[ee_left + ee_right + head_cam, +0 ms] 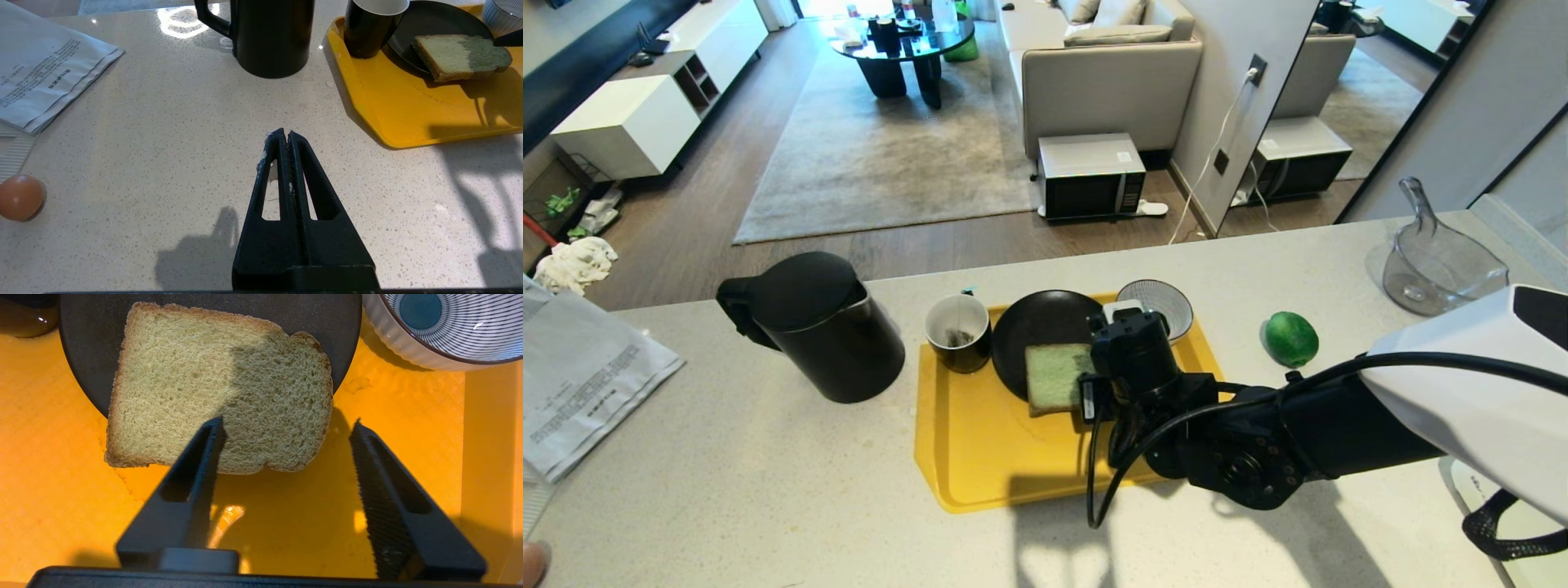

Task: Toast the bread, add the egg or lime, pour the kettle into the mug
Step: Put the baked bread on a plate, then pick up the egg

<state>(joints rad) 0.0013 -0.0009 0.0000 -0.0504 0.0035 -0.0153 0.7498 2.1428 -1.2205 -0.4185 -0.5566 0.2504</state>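
The right gripper [286, 424] hangs over the yellow tray [980, 457] with its jaws standing wide and empty, and the bread [220, 388] lies just beyond their tips, half on the black plate [1037, 327] and half on the tray, one fingertip [214, 426] over its near edge. Past the bread from these jaws stands the striped bowl [445, 326], with the mug [958, 331] and the kettle [821, 327] off to one side and the lime [1291, 338] on the surface to the other. The left gripper [284, 134] sits high over the bare surface, jaws pressed together on nothing, the kettle straight ahead of them and a brown egg [20, 197] off to the side.
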